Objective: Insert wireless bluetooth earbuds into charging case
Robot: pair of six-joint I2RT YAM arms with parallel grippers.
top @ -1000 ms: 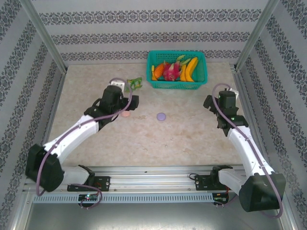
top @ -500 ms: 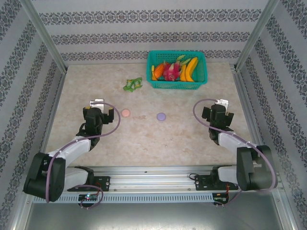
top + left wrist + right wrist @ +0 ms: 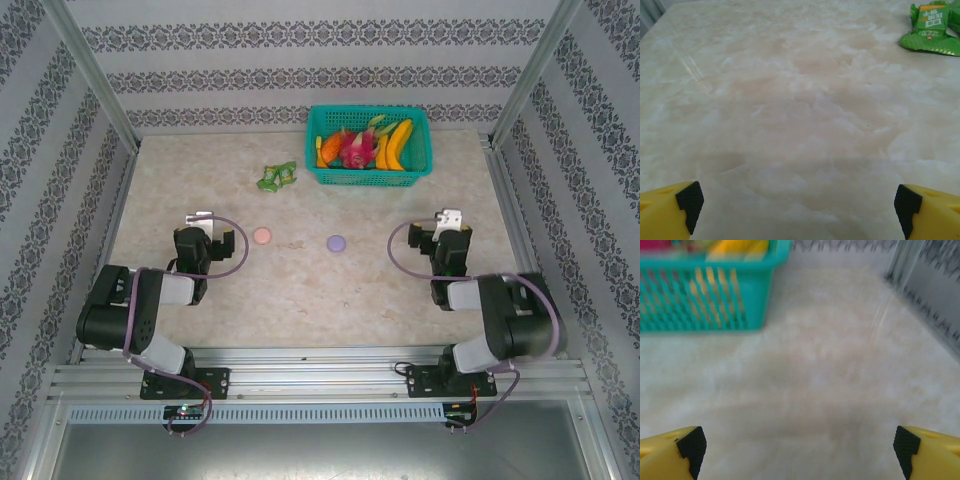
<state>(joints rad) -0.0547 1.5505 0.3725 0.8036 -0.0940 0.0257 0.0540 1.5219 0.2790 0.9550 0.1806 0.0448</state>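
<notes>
- Top view: the left gripper (image 3: pixel 205 225) and right gripper (image 3: pixel 450 225) sit near their bases, both released and empty. The pink case (image 3: pixel 262 236) and lilac case (image 3: pixel 336 242) lie between them. The earbuds are too small to make out. Any reach should descend straight, fingers wide.
- Left wrist: fingers spread over the table (image 3: pixel 800 125). The green packet (image 3: pixel 932 30) has unreadable print.
- Right wrist: fingers spread, with the teal basket (image 3: pixel 700 295) ahead. No writing.

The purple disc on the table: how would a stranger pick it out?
Start at the teal basket at the back of the table. Come toward the near edge from its left half to the lilac round case lying flat mid-table. The pink round case to its left matches it but for colour; the green packet is crumpled, farther back.
</notes>
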